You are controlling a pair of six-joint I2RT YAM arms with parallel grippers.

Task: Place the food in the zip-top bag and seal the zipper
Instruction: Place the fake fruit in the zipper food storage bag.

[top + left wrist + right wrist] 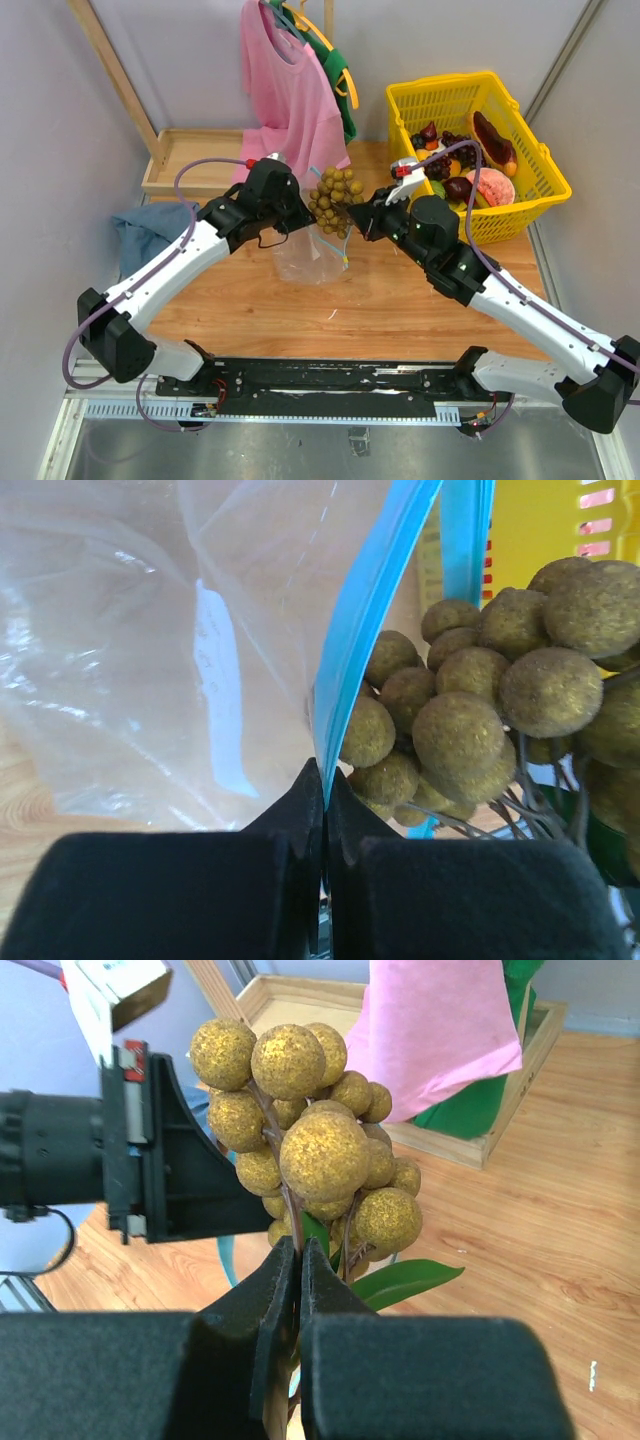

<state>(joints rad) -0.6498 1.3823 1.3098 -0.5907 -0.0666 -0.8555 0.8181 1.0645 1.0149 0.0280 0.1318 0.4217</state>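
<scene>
My left fingers (pixel 290 810) are pressing together on the zipper (pixel 365 630), pinching that teal strip and holding the bag (pixel 150 680) up over the middle of the bench (pixel 400 300). My right fingers (pixel 265 1300) are pinching the stem of the berry cluster (pixel 320 1155), the berries jutting past my fingertips just beside the zipper, at the bag's mouth. Another teal strip is showing behind the berries, but I cannot tell whether any are inside. The cluster is being cut off at the left wrist view's right edge. More food is lying in the basket (pixel 530 190) at the bench's far right corner, partly hidden by my right arm.
</scene>
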